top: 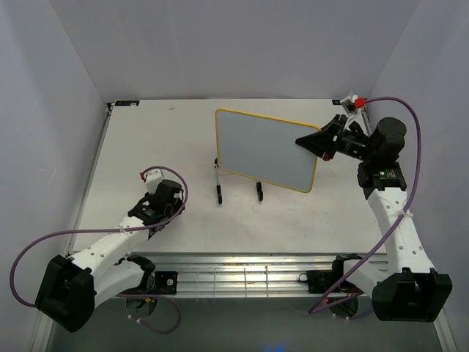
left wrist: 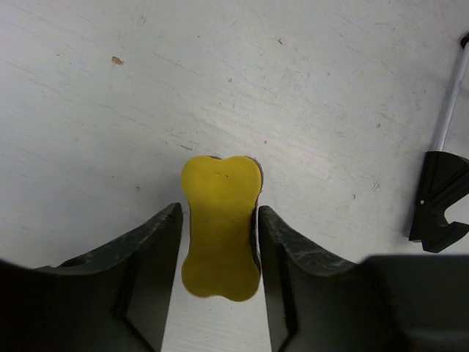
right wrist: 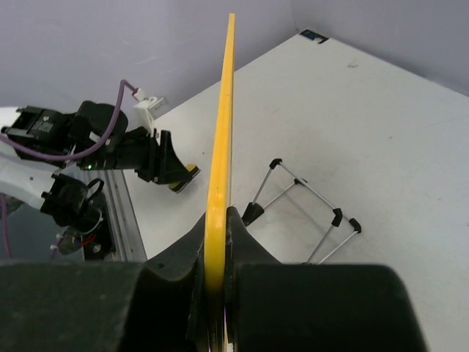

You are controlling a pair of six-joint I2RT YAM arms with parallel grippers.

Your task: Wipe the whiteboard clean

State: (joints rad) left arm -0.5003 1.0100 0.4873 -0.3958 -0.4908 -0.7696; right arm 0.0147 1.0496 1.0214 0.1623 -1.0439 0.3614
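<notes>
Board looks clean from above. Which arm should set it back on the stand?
Right. The right gripper is shut on the whiteboard's edge beside the empty stand; the left gripper is around the eraser, farther off.

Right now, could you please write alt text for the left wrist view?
A yellow, bone-shaped eraser sits between the black fingers of the left gripper, over a white table. A black foot of the wire stand shows at right.

Yellow eraser (left wrist: 220, 227) is held above the table (top: 293, 220), wire stand (top: 218, 193) nearby.
</notes>
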